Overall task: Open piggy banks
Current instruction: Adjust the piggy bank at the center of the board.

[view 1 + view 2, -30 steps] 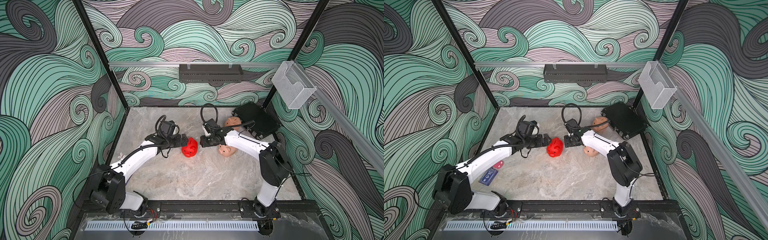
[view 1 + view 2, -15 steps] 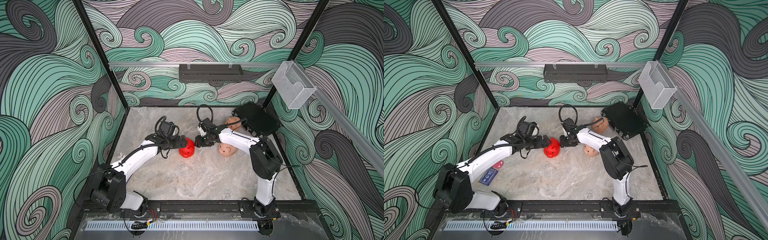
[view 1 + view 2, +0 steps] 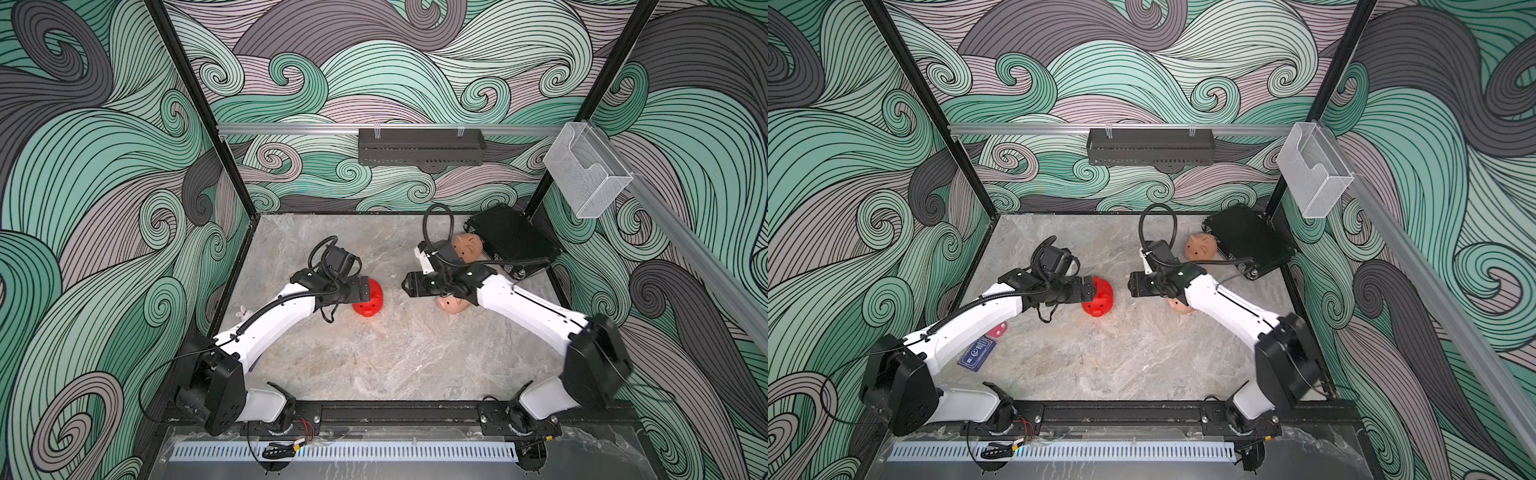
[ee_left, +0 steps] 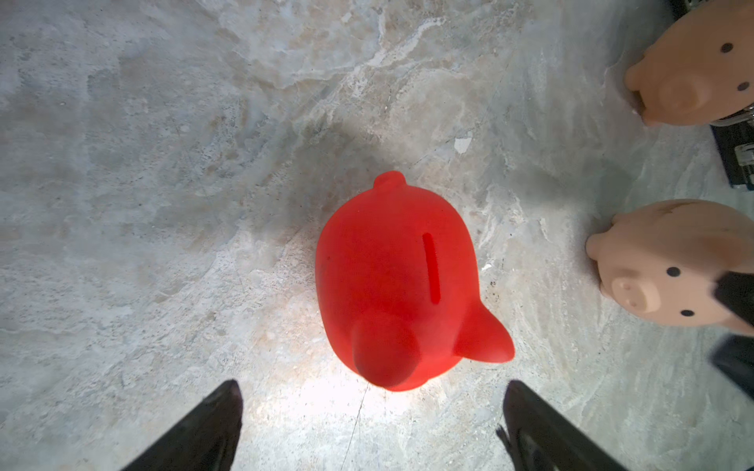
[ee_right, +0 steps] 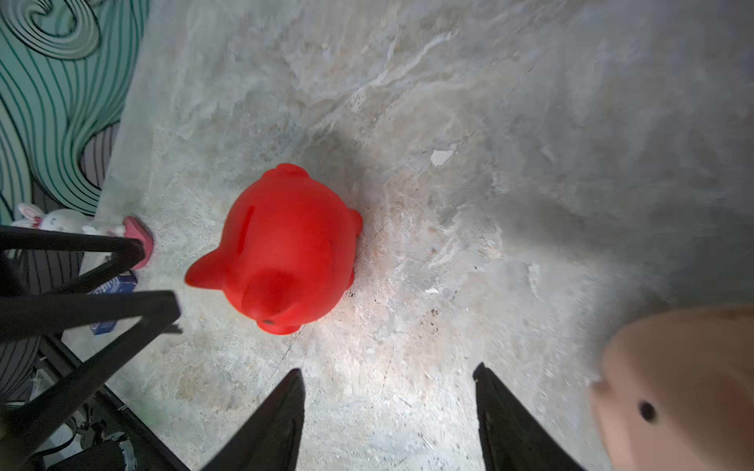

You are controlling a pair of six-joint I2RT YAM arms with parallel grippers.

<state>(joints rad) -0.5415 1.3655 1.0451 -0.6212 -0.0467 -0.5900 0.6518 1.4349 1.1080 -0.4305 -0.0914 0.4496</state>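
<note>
- Left wrist view: the red pig [image 4: 391, 285] stands upright, slot up, just ahead of the left claw [image 4: 371, 391]. The claw's jaws are wide and empty, and the pig's long axis runs along the reach.
- The right claw [image 5: 389, 369], partly spread and empty, sits farther from the red pig, on its opposite side.
- The marble table [image 3: 374, 353] is free around the red pig. The nearer peach pig [image 3: 453, 305] and the farther peach pig [image 3: 467, 247] lie beyond the right claw.
</note>
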